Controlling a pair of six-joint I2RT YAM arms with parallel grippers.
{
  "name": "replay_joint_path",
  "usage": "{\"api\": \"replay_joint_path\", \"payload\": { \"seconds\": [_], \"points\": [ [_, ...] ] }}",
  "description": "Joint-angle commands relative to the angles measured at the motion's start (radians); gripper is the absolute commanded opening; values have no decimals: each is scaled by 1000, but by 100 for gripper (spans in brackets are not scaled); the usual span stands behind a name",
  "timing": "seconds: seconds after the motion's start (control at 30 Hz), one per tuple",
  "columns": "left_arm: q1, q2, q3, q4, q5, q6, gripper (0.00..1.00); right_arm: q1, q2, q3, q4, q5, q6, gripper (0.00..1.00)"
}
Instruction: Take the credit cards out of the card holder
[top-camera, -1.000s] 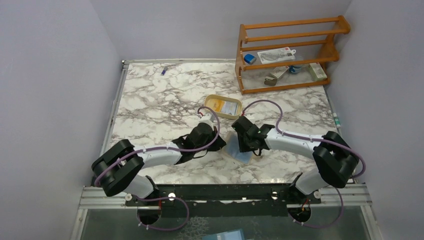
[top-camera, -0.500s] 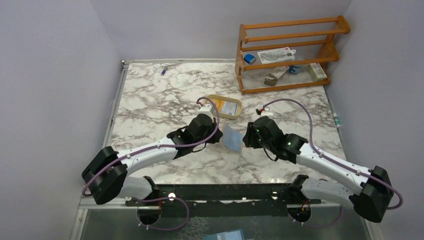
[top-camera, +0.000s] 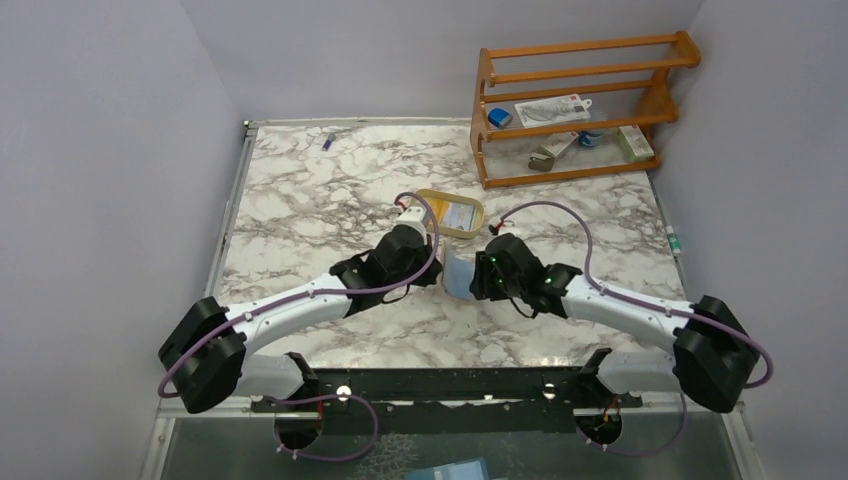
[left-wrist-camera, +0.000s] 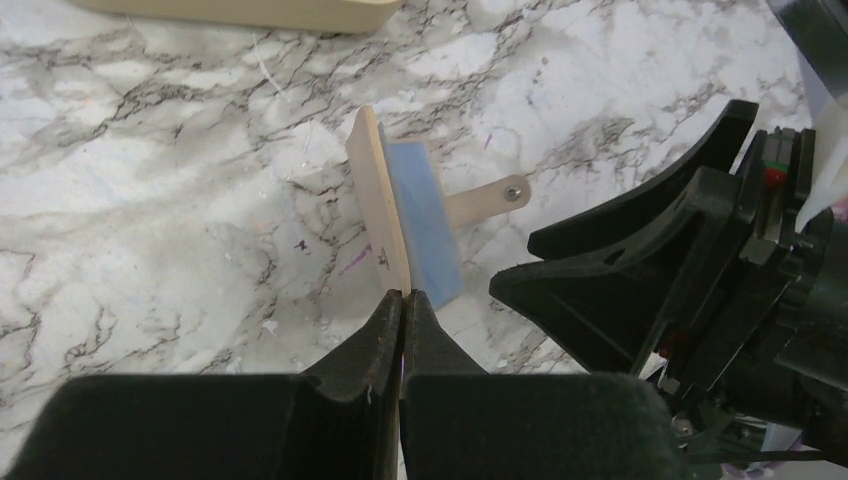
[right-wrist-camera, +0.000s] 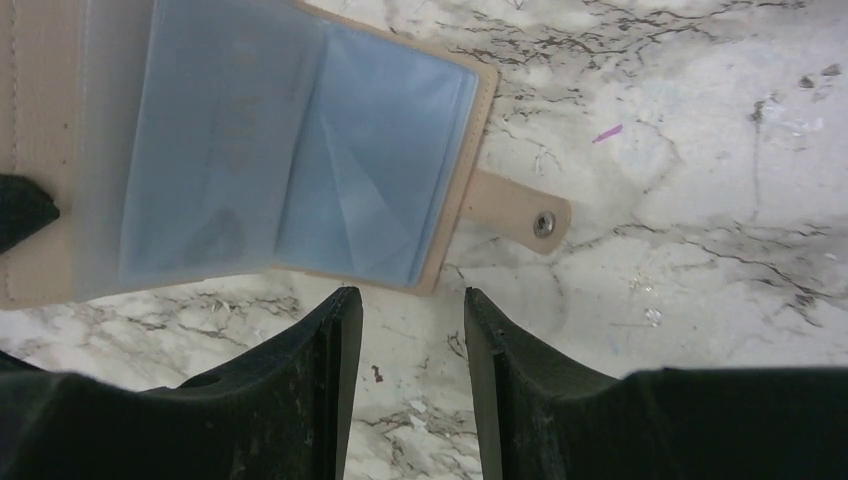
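Observation:
The card holder (right-wrist-camera: 300, 150) hangs open in front of my right gripper, beige outside with pale blue sleeves and a snap tab (right-wrist-camera: 520, 212). My left gripper (left-wrist-camera: 403, 297) is shut on the edge of its beige cover (left-wrist-camera: 380, 200) and holds it up off the marble, standing on edge. My right gripper (right-wrist-camera: 410, 295) is open just below the holder's lower edge, with nothing between its fingers. From above, the holder (top-camera: 458, 272) sits between the two grippers. I cannot tell whether credit cards sit in the sleeves. A bluish-white card (top-camera: 462, 215) lies in the oval tan tray.
The oval tan tray (top-camera: 472, 231) stands just behind the grippers. A wooden rack (top-camera: 575, 105) with small items stands at the back right. A small purple thing (top-camera: 327, 141) lies near the table's back edge. Grey walls close in both sides.
The card holder has risen from the table, and my left gripper now holds it on edge. My right gripper has opened wider, swung off the holder, and come back close beside it.

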Motion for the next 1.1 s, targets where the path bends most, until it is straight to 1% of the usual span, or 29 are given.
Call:
{"api": "replay_joint_path", "payload": {
  "seconds": [0.0,0.1,0.23,0.47,0.57,0.83,0.87,0.97,1.03,1.07],
  "points": [
    [3,15,-90,59,-13,-26,0,4,128,29,125,-54,-5,48],
    [3,32,-130,107,-3,-47,0,4,196,58,170,-64,-8,47],
    [2,46,-170,142,-5,-63,0,4,231,106,183,-48,-21,47],
    [3,72,-229,199,-7,-106,0,4,301,176,158,-39,-62,46],
    [3,77,-244,222,-9,-121,0,4,324,170,167,-63,-61,46],
    [3,99,-264,271,30,-155,0,4,362,98,257,-160,-12,46],
    [3,100,-266,273,31,-156,0,4,360,97,264,-174,-27,47],
    [3,103,-268,277,33,-153,0,4,342,104,314,-243,-105,59],
    [3,103,-265,272,33,-151,0,4,329,121,299,-247,-154,66],
    [2,102,-263,271,32,-149,0,4,326,133,282,-242,-175,72]
  ]
}}
